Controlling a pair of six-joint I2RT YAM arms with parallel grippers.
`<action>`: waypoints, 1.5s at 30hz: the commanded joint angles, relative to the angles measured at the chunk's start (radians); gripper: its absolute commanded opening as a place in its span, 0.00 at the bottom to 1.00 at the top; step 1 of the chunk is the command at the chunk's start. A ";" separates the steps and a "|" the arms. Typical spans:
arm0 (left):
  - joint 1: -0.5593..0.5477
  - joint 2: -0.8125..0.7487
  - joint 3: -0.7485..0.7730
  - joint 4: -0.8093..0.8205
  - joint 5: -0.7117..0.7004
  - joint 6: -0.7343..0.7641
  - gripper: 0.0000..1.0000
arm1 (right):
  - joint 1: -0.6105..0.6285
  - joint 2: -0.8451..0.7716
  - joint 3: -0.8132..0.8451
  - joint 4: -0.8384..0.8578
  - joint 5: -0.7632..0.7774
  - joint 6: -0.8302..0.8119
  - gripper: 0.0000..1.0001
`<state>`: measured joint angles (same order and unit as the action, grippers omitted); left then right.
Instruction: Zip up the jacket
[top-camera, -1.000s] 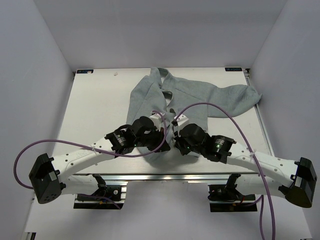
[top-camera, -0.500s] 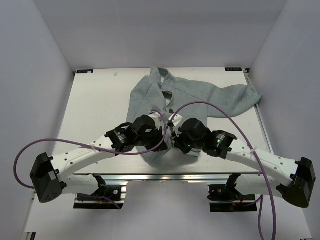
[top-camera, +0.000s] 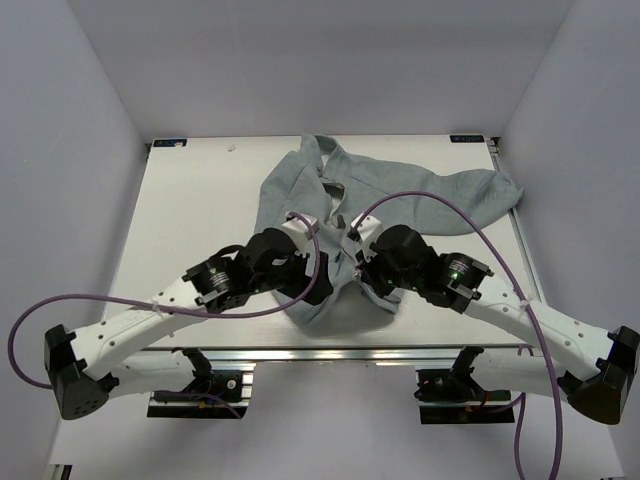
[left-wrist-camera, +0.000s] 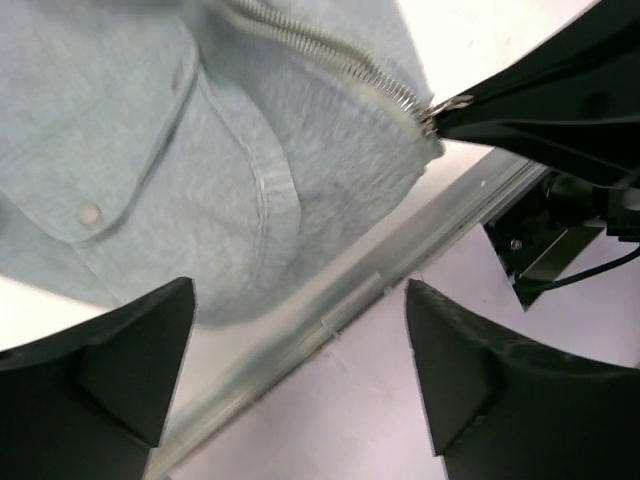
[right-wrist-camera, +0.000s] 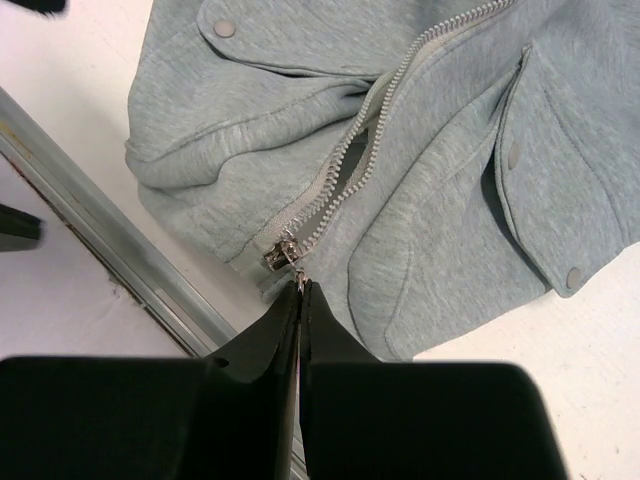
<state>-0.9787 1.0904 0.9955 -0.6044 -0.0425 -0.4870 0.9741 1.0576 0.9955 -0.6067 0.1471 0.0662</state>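
While the grey-green fleece jacket (top-camera: 400, 185) is spread on the white worktop (top-camera: 190, 200), its collar is turned toward the far edge and its hem is laid at the near edge, between the two arms. One sleeve is stretched toward the far right corner. The right fingers (right-wrist-camera: 300, 300) are seen clenched on the small pull tab (right-wrist-camera: 299, 281) of the silver slider (right-wrist-camera: 283, 253), which is set at the bottom of the zipper (right-wrist-camera: 420, 55), just above the hem. Above the slider the two rows of teeth are parted and a dark gap is shown between them. The left fingers (left-wrist-camera: 120, 360) are held released and spread wide over the hem, just beside the slider, near a flap pocket (left-wrist-camera: 100, 150) with snaps. Whether the fleece is touched by them cannot be told.
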 joint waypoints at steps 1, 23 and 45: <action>-0.003 -0.075 -0.008 0.081 -0.025 0.114 0.98 | -0.011 -0.013 0.071 -0.002 -0.001 -0.022 0.00; -0.184 0.138 0.040 0.370 -0.396 0.599 0.95 | -0.147 0.076 0.244 -0.082 -0.236 -0.025 0.00; -0.198 0.184 -0.040 0.597 -0.366 0.717 0.44 | -0.241 0.096 0.230 -0.028 -0.408 -0.003 0.00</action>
<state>-1.1694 1.2858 0.9623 -0.0662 -0.4236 0.2001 0.7372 1.1702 1.1923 -0.6964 -0.1967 0.0559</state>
